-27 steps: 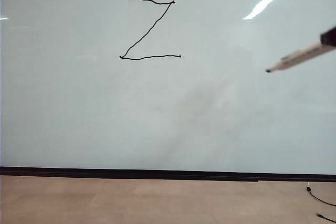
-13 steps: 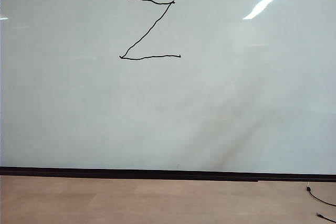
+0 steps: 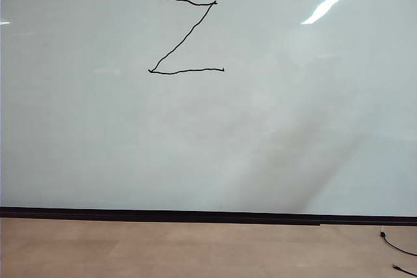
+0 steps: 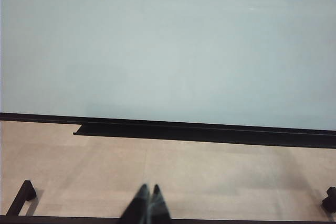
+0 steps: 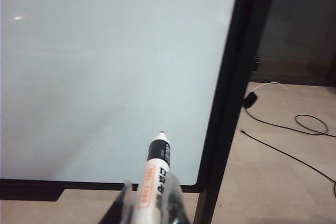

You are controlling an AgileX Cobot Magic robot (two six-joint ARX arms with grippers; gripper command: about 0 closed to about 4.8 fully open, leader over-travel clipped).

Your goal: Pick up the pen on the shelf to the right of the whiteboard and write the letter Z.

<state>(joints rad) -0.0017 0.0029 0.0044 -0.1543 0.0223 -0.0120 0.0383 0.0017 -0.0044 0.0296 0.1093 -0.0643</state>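
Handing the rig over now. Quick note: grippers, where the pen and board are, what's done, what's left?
Left gripper: shut, empty, low over the tan floor in front of the board.
Right gripper: shut on the slim white marker pen, tip toward the board's right edge, not touching it. Neither gripper shows in the exterior view.
Large glossy pale whiteboard: the thin black hand-drawn letter Z is upper left of centre, all three strokes complete.
Done: pen picked up, Z written.
Left: probably nothing beyond putting the pen down.
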